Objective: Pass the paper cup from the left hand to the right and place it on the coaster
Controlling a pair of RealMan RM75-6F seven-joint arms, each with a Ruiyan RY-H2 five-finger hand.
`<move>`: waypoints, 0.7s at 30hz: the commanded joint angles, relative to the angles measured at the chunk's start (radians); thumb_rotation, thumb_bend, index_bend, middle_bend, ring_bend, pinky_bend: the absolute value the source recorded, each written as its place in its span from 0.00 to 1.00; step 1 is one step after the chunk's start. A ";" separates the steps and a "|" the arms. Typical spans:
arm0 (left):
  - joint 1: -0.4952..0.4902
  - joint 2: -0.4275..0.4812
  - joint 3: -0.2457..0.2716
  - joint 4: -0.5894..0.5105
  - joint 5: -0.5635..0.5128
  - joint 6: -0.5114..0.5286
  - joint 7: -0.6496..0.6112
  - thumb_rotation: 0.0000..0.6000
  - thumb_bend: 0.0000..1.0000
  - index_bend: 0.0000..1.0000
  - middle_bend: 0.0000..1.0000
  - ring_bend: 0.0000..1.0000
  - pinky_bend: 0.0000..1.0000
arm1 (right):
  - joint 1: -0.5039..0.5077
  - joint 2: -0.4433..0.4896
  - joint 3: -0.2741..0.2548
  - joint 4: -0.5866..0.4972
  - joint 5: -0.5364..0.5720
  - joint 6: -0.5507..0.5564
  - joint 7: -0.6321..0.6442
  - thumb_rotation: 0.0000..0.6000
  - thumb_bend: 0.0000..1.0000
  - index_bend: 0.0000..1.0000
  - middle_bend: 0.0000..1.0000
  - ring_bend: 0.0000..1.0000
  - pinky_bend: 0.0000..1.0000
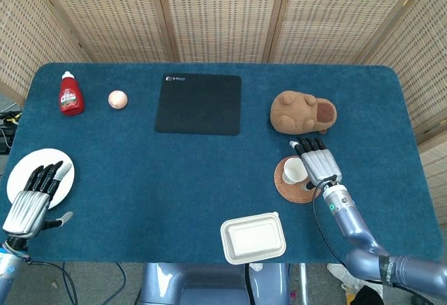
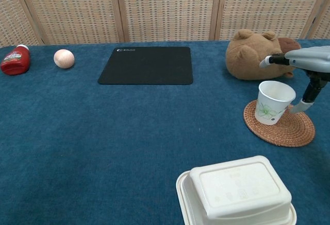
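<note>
Several objects ring the blue felt-like table (image 1: pixel 209 179): a plush brown bear (image 1: pixel 303 112) at twelve o'clock from the coaster (image 2: pixel 289 130), a white lidded foam box (image 1: pixel 253 237) at seven o'clock from it, and a flat black mat (image 1: pixel 198 104) farther off toward ten o'clock. A red bottle (image 1: pixel 70 93) and a pale round ball (image 1: pixel 118 99) lie at the far left. The paper cup (image 2: pixel 274 102), white with a green sprig print, stands upright on the round woven coaster. The right hand (image 1: pixel 318 163) hovers just beside the cup, fingers spread and apart from it. The left hand (image 1: pixel 33 197) rests with fingers extended over a white plate (image 1: pixel 17 167).
</note>
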 commanded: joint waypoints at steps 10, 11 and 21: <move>0.005 0.007 0.000 -0.021 0.012 0.019 0.029 1.00 0.19 0.00 0.00 0.00 0.00 | -0.214 0.098 -0.070 -0.074 -0.243 0.329 0.116 1.00 0.02 0.00 0.00 0.00 0.00; 0.005 0.009 -0.001 -0.031 0.014 0.023 0.037 1.00 0.19 0.00 0.00 0.00 0.00 | -0.245 0.102 -0.086 -0.072 -0.283 0.368 0.143 1.00 0.02 0.00 0.00 0.00 0.00; 0.006 0.068 -0.004 -0.171 0.026 0.034 0.119 1.00 0.12 0.00 0.00 0.00 0.00 | -0.449 0.074 -0.182 -0.004 -0.534 0.614 0.278 1.00 0.02 0.00 0.00 0.00 0.00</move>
